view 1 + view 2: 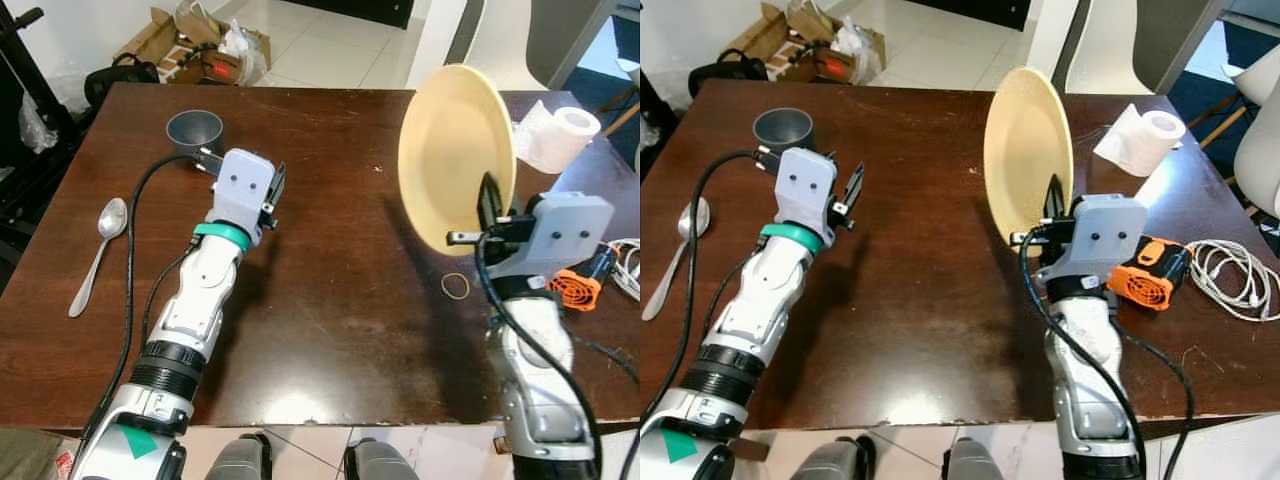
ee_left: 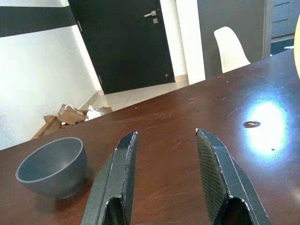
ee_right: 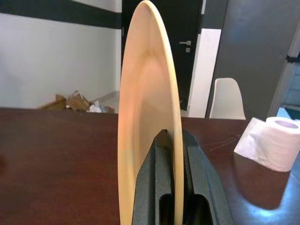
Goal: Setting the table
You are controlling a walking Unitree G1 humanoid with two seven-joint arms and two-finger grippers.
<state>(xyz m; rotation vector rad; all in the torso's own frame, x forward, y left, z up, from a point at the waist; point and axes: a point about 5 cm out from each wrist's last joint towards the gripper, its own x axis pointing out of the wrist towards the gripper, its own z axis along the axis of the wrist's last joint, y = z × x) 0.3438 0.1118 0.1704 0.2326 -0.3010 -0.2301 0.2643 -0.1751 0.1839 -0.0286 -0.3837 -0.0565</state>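
A beige plate point(image 1: 455, 150) stands on edge above the right half of the dark wooden table point(image 1: 330, 330). My right gripper point(image 1: 488, 215) is shut on its lower rim, one finger on each face point(image 3: 161, 154). My left gripper point(image 2: 166, 136) hovers open and empty over the left half of the table, its fingers point(image 1: 852, 190) pointing to the far side. A small grey bowl point(image 1: 195, 128) sits upright just beyond and left of it. A metal spoon point(image 1: 100, 250) lies near the table's left edge, left of my left arm.
A toilet roll point(image 1: 560, 135) on a tissue lies at the far right. An orange device point(image 1: 1150, 270) and a coiled white cable point(image 1: 1235, 275) rest by my right wrist, with a rubber band point(image 1: 455, 286) nearby. White chairs point(image 1: 1260, 120) stand to the right, cardboard boxes point(image 1: 190, 45) on the floor beyond.
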